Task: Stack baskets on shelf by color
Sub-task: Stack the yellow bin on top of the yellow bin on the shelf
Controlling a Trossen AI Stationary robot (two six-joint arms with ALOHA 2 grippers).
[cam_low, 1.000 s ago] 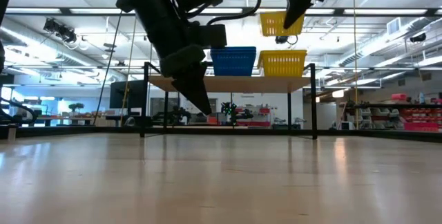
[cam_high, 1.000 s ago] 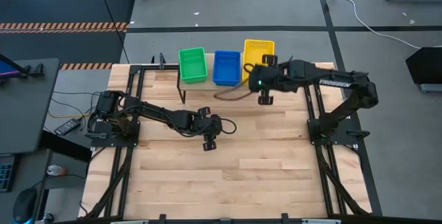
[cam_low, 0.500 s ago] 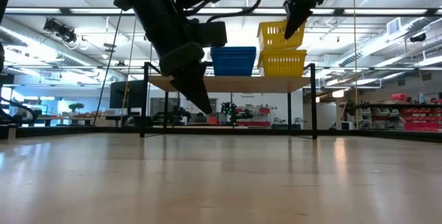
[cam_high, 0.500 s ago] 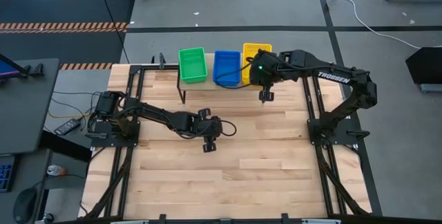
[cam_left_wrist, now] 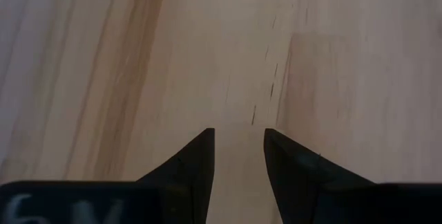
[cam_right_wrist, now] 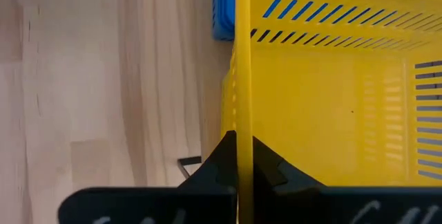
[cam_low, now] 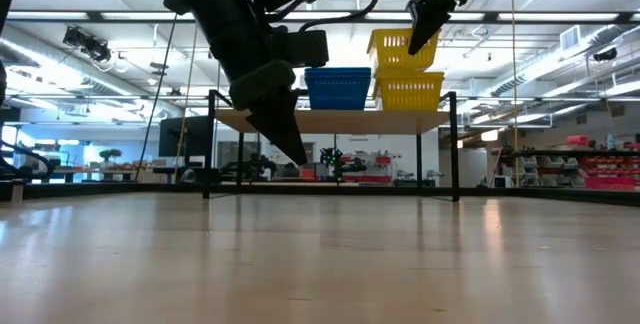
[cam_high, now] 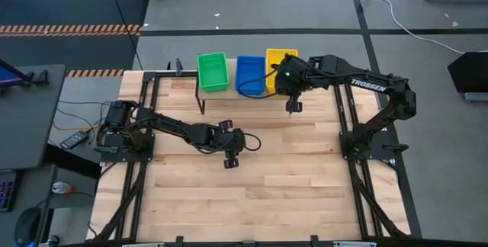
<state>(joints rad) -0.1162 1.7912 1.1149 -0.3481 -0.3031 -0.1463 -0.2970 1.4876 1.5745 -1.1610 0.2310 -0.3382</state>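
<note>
Right gripper (cam_right_wrist: 244,156) pinching rim of upper yellow basket (cam_low: 402,48), tilted above yellow stack (cam_low: 408,91) on shelf (cam_low: 330,120); blue (cam_high: 249,74) and green (cam_high: 213,72) stacks alongside. Left gripper (cam_left_wrist: 238,156) over bare table (cam_high: 290,178), fingers narrowly parted, holding nothing.

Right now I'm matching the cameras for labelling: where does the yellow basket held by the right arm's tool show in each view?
High view: yellow basket at the top, right of the blue basket, partly under the right tool.
Low view: upper right of centre, tilted above a second yellow basket on the shelf.
Left wrist view: not in it.
Right wrist view: fills the right side.
Shared landmark: the blue basket.
</note>
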